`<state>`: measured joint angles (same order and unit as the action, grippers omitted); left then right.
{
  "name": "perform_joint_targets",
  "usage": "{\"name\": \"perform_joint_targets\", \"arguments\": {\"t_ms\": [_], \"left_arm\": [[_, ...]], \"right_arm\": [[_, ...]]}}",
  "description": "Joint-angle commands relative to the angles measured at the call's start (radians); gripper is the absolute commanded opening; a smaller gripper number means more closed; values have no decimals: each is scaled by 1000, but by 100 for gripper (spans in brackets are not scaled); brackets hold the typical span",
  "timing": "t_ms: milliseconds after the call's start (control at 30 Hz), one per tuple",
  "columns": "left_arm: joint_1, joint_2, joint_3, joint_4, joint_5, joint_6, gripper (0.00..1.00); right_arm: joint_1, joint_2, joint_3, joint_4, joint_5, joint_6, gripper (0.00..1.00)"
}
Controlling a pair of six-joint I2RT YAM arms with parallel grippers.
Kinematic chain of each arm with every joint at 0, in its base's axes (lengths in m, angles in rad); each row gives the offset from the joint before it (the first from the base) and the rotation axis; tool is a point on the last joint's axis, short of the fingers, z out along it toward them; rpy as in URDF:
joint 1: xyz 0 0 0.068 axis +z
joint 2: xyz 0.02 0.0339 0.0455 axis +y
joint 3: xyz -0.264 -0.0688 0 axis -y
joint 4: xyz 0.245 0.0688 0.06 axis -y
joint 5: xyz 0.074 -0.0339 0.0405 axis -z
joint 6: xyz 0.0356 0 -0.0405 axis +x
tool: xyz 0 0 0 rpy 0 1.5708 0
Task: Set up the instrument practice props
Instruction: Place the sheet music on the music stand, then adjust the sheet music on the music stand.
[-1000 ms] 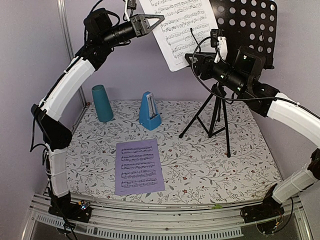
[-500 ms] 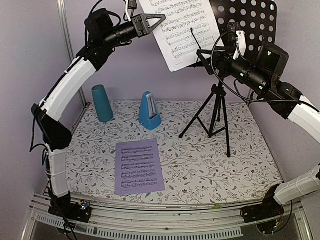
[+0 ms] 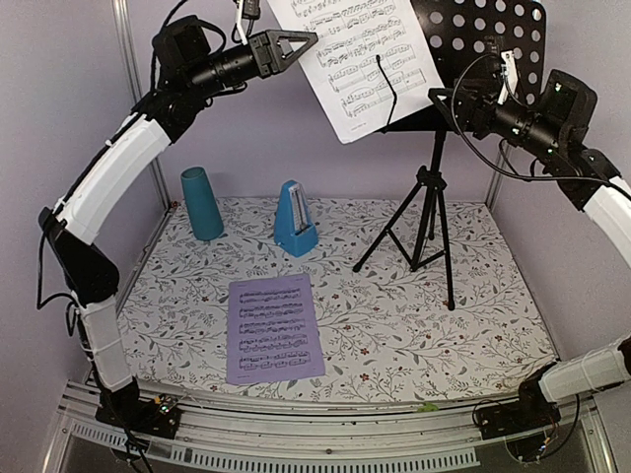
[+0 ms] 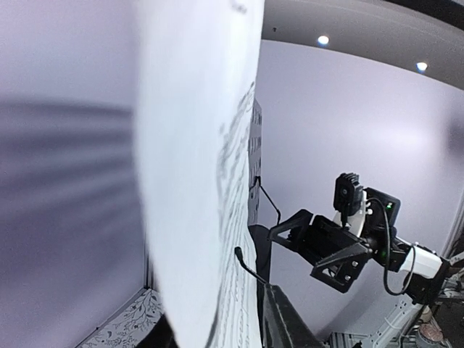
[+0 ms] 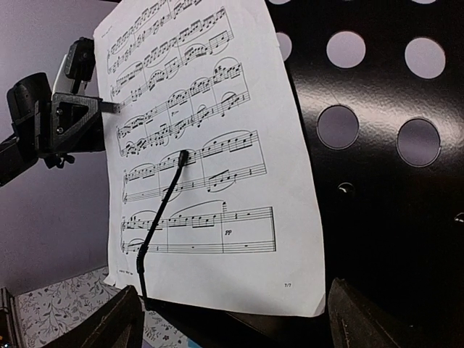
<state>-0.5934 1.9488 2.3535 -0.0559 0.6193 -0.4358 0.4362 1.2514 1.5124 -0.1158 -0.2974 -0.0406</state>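
Spread wide, the right tool (image 3: 444, 99) has drawn back, leaving the white sheet (image 3: 360, 59) on the music stand (image 3: 488, 39); grip of the left tool (image 3: 296, 41) cannot be told.

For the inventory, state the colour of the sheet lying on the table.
Lavender; the sheet shows best in the top view.
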Motion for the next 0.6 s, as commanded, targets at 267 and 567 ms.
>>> {"name": "perform_joint_targets", "arguments": {"t_ms": [267, 567], "left_arm": [[-8, -159, -207, 21, -2, 43, 21], [-8, -154, -186, 7, -28, 49, 0]], "right_arm": [[-197, 48, 77, 3, -324, 173, 85], [-348, 120, 94, 121, -571, 434, 77]]}}
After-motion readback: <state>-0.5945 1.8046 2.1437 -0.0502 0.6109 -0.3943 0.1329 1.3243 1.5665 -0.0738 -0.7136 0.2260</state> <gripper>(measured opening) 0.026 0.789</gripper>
